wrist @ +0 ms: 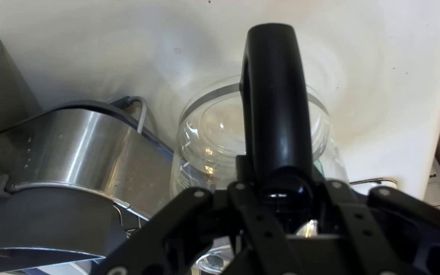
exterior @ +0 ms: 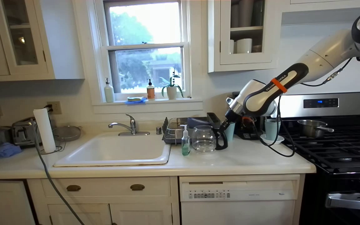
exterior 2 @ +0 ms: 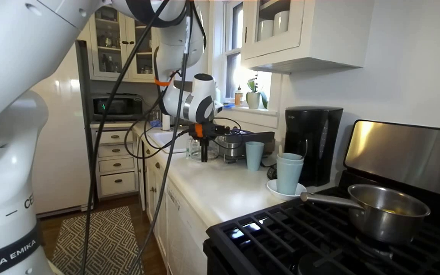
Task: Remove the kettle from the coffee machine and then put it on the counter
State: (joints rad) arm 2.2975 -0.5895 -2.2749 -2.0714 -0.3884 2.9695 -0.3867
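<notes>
The kettle, a clear glass carafe (exterior: 203,142) with a black handle, is at the counter (exterior: 255,161), right of the soap bottle. It looks upright with its base at the worktop; firm contact is hard to tell. It (exterior 2: 213,153) also shows in the wrist view (wrist: 212,133) and partly behind the gripper in an exterior view. My gripper (wrist: 277,168) comes down from above; its fingers flank the top of the black handle (wrist: 277,103) closely on both sides. The coffee machine (exterior 2: 308,149) stands upright against the back wall, beside the stove; the arm partly hides it in an exterior view (exterior: 245,129).
A green soap bottle (exterior: 185,143) stands close beside the carafe. A dish rack (exterior: 175,134) is behind it, with the sink (exterior: 111,162) further left. A teal cup (exterior 2: 254,156) and stacked teal cups (exterior 2: 289,175) on a saucer stand near the stove (exterior 2: 250,236). Cables hang from the arm.
</notes>
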